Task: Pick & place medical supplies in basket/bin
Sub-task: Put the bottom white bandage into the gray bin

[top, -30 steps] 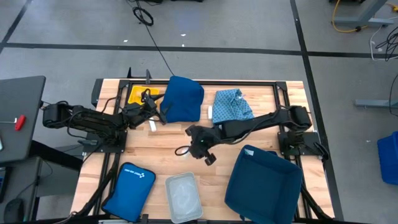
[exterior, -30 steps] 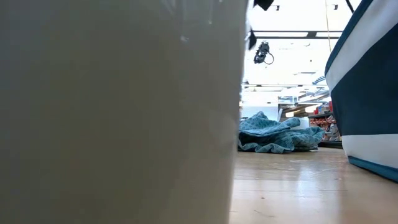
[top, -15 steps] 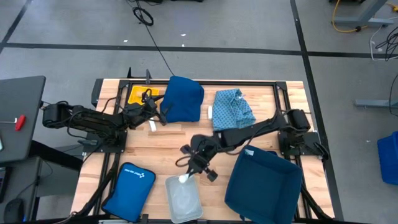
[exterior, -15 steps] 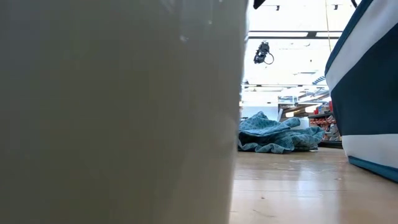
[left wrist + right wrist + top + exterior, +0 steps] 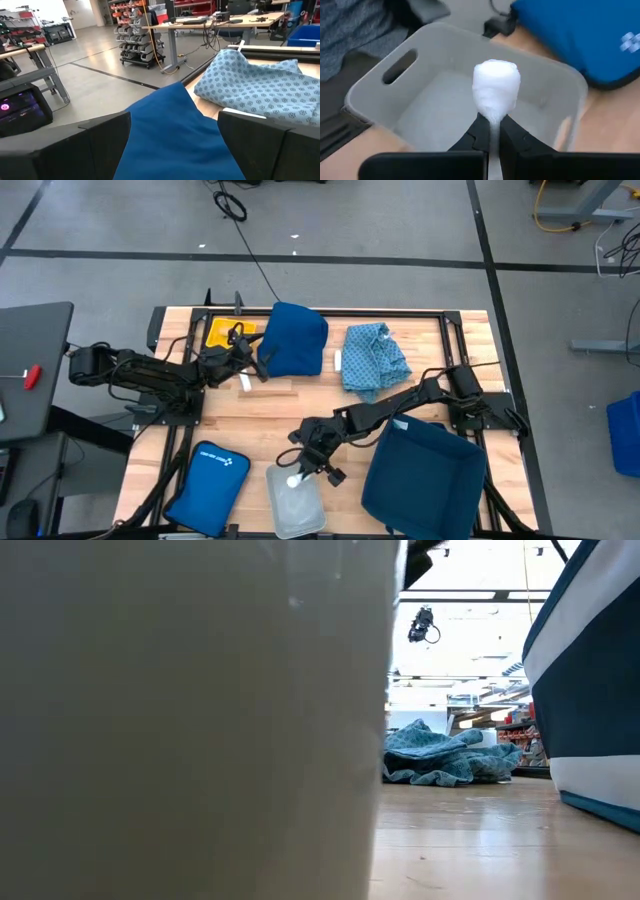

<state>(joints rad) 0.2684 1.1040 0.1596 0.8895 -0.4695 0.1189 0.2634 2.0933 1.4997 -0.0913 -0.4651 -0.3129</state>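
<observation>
Grey bin (image 5: 295,498) at the worktop (image 5: 270,412) front edge — blue zip pouch (image 5: 211,475) to one side, big blue basket (image 5: 420,475) to the other. Right hand (image 5: 490,131) above the bin, pinched tight on a white gauze roll (image 5: 496,88). Left hand (image 5: 175,145) parted wide, empty — hovering by the blue cloth (image 5: 175,135), patterned cloth (image 5: 260,85) beyond.

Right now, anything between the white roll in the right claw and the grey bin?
Nothing visible. The right claw grips the white roll directly above the open grey bin, whose floor below looks bare. The blue pouch lies beside the bin, not over it. The left claw waits by the blue cloth.
</observation>
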